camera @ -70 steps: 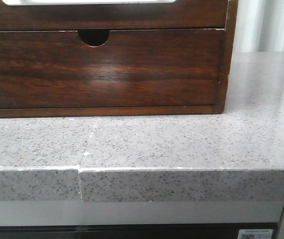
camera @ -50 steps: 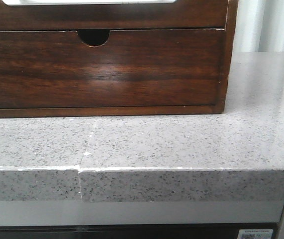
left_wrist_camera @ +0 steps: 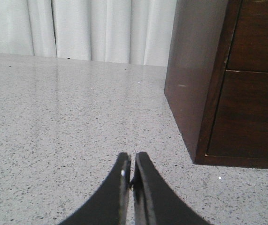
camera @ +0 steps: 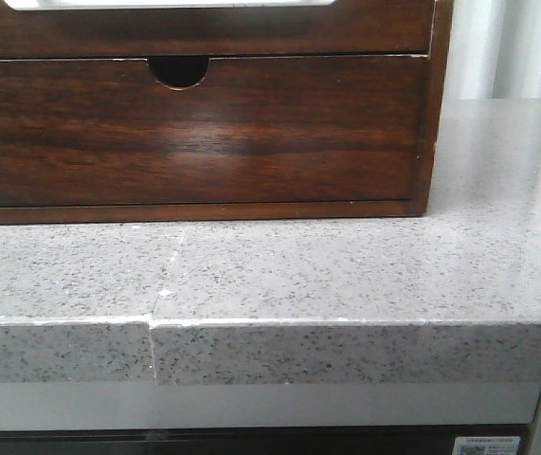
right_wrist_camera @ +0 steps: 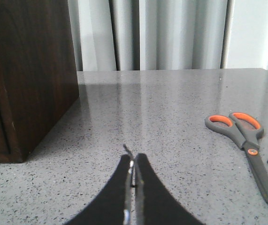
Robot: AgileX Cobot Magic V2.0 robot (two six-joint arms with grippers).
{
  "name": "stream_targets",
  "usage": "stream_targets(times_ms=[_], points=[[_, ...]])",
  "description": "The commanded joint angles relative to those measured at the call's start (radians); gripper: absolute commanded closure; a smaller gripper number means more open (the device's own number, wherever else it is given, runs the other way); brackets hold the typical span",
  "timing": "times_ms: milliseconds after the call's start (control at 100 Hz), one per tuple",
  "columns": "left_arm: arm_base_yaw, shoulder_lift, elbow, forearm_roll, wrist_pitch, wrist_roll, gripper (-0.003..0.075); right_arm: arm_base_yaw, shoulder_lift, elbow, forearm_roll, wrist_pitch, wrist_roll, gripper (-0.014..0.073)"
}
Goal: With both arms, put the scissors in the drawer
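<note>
- Bench (camera: 346,275): grey speckled stone top, pale seam running from the front edge back toward the cabinet in the front view. It carries everything noted here.
- Curtain (right_wrist_camera: 171,33): pale, pleated, hanging behind the far edge of the bench in both wrist views.
- Cabinet (camera: 436,104): dark brown glossy wood, standing on the bench, filling the upper left of the front view. Its side panel shows in both wrist views.
- Lower drawer (camera: 194,133): wide front with a small half-round finger notch at the top edge, shut flush with the frame.
- Upper drawer (camera: 194,28): only the lower strip of its front shows above the notched one, with a pale band along the very top of the view. Whether it sits shut or pulled out, cannot tell.
- Scissors (right_wrist_camera: 246,143): grey with orange-lined finger loops, lying flat on the bench, blades closed, point toward the camera. Well apart from the cabinet, off to the side of the right pincer, touching neither arm.
- Left pincer (left_wrist_camera: 131,171): black fingers pressed together, clenched on nothing, low over bare bench near the cabinet's corner.
- Right pincer (right_wrist_camera: 133,171): black fingers likewise clenched, nothing between them, low over the bench between cabinet and scissors.
</note>
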Motion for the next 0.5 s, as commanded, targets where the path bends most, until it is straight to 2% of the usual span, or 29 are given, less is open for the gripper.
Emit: stream_targets(times_ms=[0, 220, 330, 490], points=[[0.0, -0.031, 0.039, -0.007, -0.088, -0.009, 0.0741, -0.003, -0.021, 0.017, -0.001, -0.089, -0.004, 0.0662], [0.0, -0.031, 0.031, -0.01, -0.165, -0.009, 0.0741, -0.003, -0.021, 0.003, 0.011, -0.099, -0.004, 0.0662], [0.0, -0.031, -0.018, -0.01, -0.191, -0.009, 0.0741, -0.003, -0.019, -0.054, 0.011, -0.035, -0.004, 0.0662], [0.0, -0.022, -0.147, -0.01, -0.152, -0.009, 0.0741, -0.003, 0.001, -0.184, 0.011, 0.095, -0.004, 0.0662]])
